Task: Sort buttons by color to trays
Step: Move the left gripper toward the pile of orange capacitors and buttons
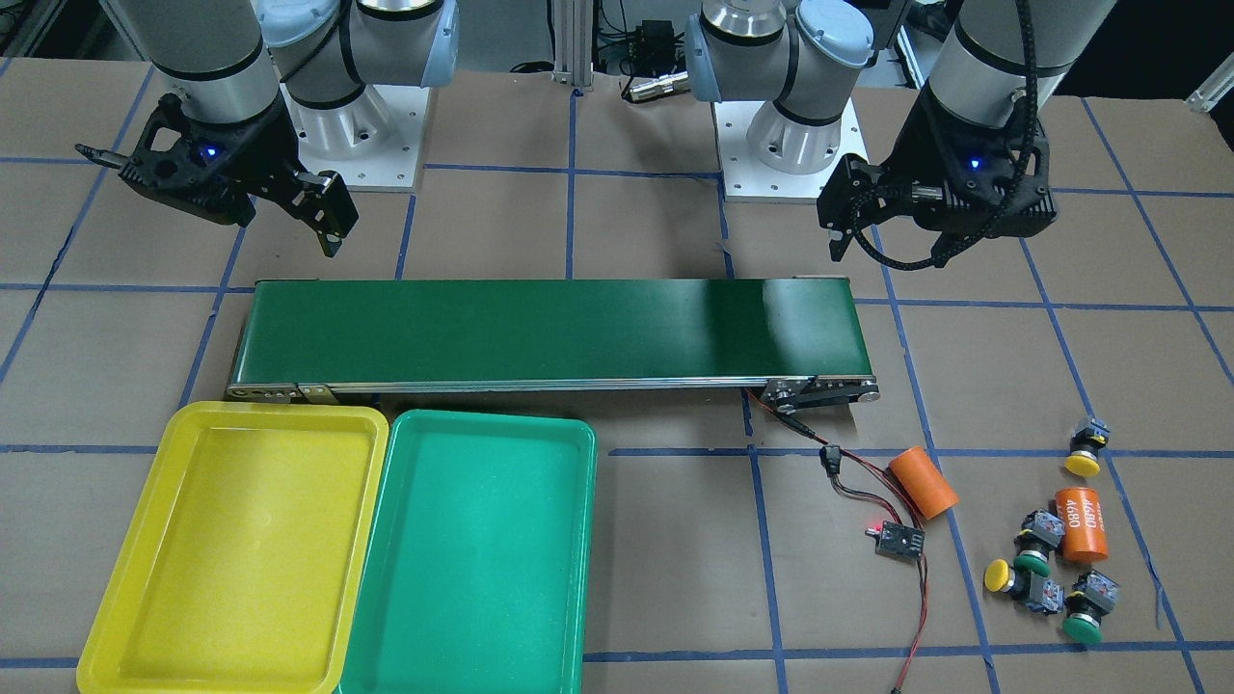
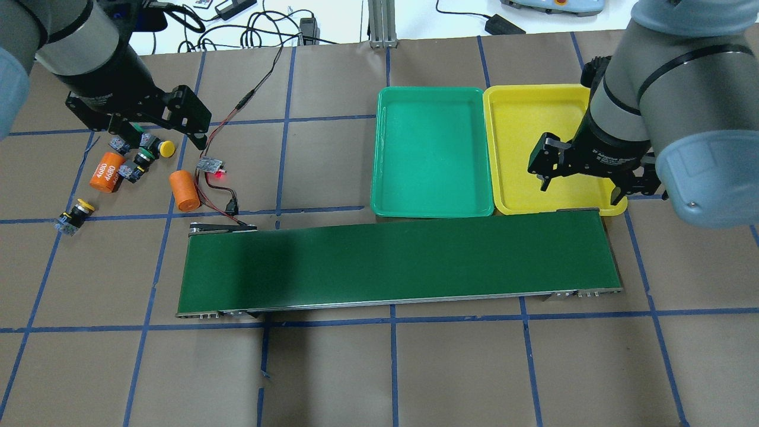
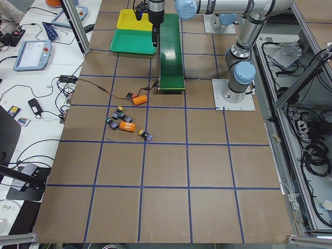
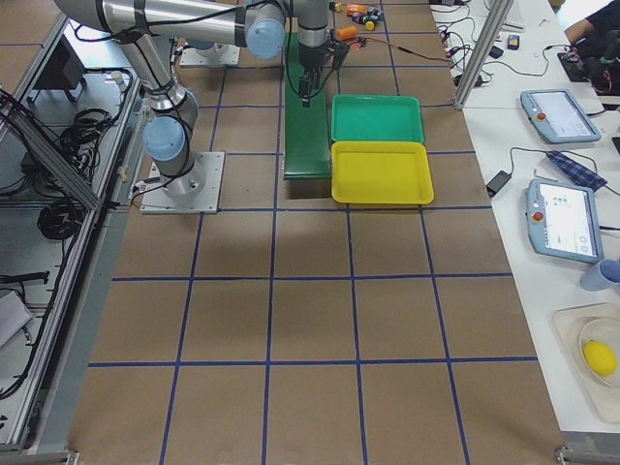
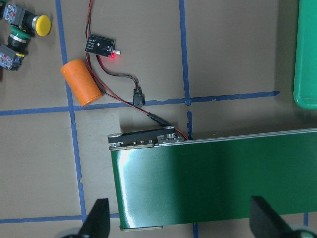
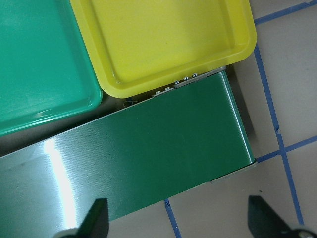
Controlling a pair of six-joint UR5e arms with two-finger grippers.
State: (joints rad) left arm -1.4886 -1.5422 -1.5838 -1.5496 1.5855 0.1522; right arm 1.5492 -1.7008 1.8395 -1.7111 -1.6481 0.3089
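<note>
Brown counter (image 2: 415,367) first, taped in a blue grid and farthest from the overhead lens. Then the long dark-green conveyor belt (image 2: 403,264) across its middle. Between the belt and the operators' edge, toward the counter's right end, a yellow tray (image 1: 251,549) and a green tray (image 1: 482,559) touching side by side, nothing in either. Next, both arms aloft: left tool (image 5: 178,208) released and spread wide, hanging over the belt's left end; right tool (image 6: 178,208) likewise spread, grasping nothing, above the belt's right end by the yellow tray's corner. Smaller again, two orange cylinders (image 1: 923,482) (image 1: 1082,523) near the counter's left end, one marked 4680, not for sorting. Smallest, the four buttons at that same left end toward the operators' edge, well apart from the trays: a green button (image 1: 1032,551), a yellow button (image 1: 1003,576) and a second green button (image 1: 1087,617) bunched beside the marked cylinder, plus a lone yellow button (image 1: 1085,455) on its robot-ward side. No sorting done yet, by the look of it; first pick pending, most likely for the left tool. Best to begin with the lone yellow button, with only the cylinder near it. Come straight down and close across the blocky body, not the round cap, likely slippery. Keep off the cylinder, apt to roll if nudged. Given the long reach to the trays, probably wiser to set each button on the belt's left end than to stretch across.
</note>
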